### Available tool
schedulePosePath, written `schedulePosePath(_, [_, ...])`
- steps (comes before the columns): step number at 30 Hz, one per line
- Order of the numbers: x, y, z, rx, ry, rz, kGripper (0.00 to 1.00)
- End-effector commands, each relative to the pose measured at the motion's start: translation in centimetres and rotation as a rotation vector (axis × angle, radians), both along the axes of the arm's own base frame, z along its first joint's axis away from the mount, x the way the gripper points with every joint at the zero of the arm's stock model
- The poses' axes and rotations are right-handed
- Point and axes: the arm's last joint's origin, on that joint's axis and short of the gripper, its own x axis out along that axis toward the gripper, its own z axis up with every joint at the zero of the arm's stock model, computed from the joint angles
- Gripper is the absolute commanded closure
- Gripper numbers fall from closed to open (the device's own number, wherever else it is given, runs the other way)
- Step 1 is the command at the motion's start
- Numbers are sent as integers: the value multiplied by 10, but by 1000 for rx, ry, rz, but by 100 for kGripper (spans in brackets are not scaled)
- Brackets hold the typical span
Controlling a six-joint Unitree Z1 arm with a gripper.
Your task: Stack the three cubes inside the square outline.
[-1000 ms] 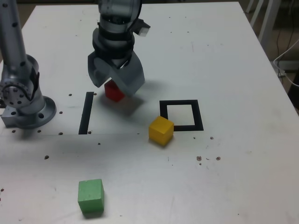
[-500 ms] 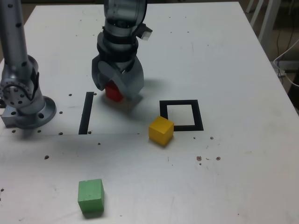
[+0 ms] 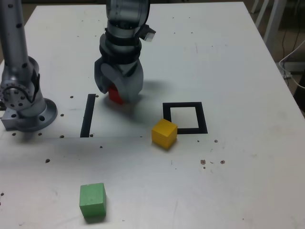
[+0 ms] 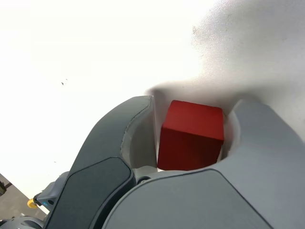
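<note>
The green cube [image 3: 93, 200] sits near left; farther in, the yellow cube [image 3: 164, 133] crowds the near-left corner of the square outline [image 3: 200, 117], likely in the way of stacking. Farther left, the hand [image 4: 194, 107] has narrowed around the red cube [image 3: 115, 95], though I can't tell whether it grips.

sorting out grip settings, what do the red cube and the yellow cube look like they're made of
Red cube: probably painted wood or plastic, matte; its flat, evenly coloured faces show no grain or sharp glare. Yellow cube: likely similar, matte, with plain faces shaded softly; wood or plastic can't be settled.
</note>
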Motion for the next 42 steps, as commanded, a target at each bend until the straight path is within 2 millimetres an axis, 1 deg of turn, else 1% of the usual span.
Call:
schedulePosePath(1, [-2,0,0,-2,3,3,70])
schedulePosePath(7, [-1,-1,1,-8,0,6,70])
schedulePosePath(12, [3,-2,5,-4,-22,33,70])
schedulePosePath(18, [15,-11,13,-30,-63,58,70])
schedulePosePath(26, [31,-23,29,-48,-96,116,70])
schedulePosePath(33, [47,-29,29,-64,-88,189,70])
schedulePosePath(42, [68,-41,31,-56,-131,313,70])
